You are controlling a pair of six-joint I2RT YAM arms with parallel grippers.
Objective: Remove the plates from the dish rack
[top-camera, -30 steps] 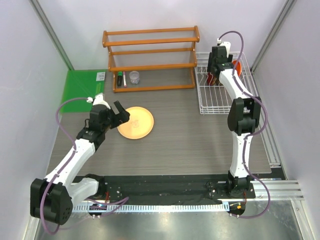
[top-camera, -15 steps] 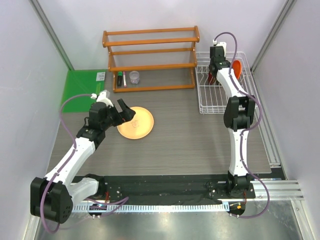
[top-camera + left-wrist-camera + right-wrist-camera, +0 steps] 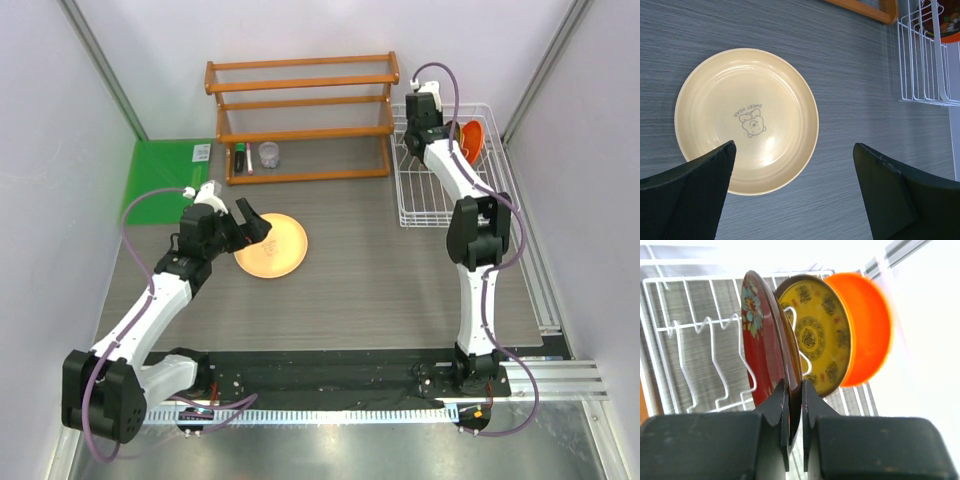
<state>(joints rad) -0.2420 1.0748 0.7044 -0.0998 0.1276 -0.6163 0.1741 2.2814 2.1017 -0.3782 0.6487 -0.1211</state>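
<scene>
- Right hand (image 3: 795, 386) pinches the rim of the red plate (image 3: 762, 355), which stands upright in the rack (image 3: 432, 205) beside the yellow plate (image 3: 816, 335) and orange plate (image 3: 866, 330).
- Left hand (image 3: 795, 165) is spread above the tan plate (image 3: 746, 120), which lies flat on the bench (image 3: 865, 75).

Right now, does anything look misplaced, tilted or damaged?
Nothing stands out: the tan plate lies flat on the table; the red plate, held by the right fingers, yellow plate and orange plate stand in the rack.
</scene>
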